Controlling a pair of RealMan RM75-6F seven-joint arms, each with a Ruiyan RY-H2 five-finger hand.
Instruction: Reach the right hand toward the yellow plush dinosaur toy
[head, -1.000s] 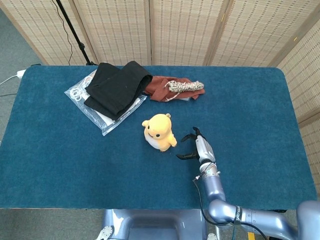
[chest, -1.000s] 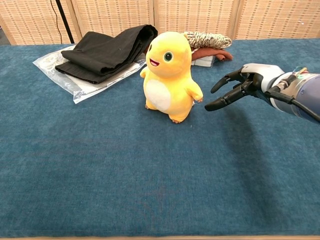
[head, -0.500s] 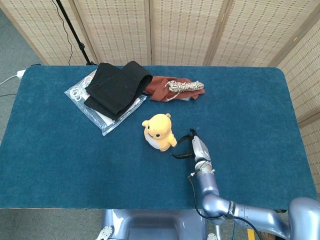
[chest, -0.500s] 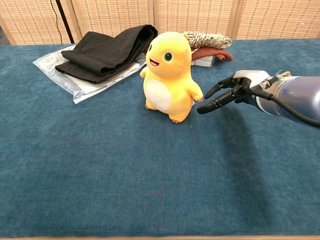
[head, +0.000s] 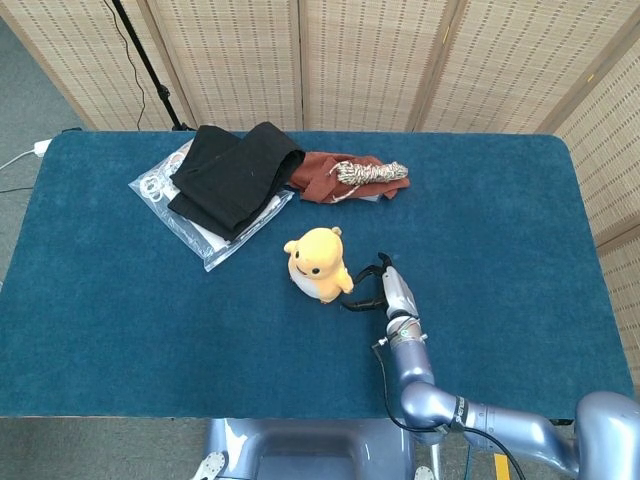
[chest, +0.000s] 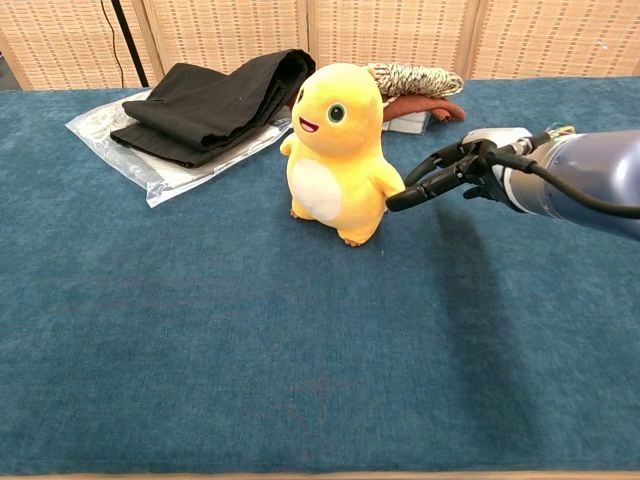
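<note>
The yellow plush dinosaur (head: 318, 264) (chest: 338, 152) stands upright near the middle of the blue table. My right hand (head: 378, 289) (chest: 462, 170) hovers just to its right, fingers spread and pointing at the toy. In the chest view the fingertips (chest: 395, 203) reach the toy's arm and seem to touch it. Nothing is held in that hand. My left hand is out of sight in both views.
A folded black cloth (head: 234, 176) lies on a clear plastic bag (head: 171, 205) at the back left. A red-brown cloth (head: 325, 176) with a coil of rope (head: 368, 172) sits behind the toy. A stand pole (head: 150, 65) rises beyond the table's far left edge.
My right hand has moved left toward the dinosaur, closing the gap until its fingertips reach the toy's side. The toy has stayed in place.
</note>
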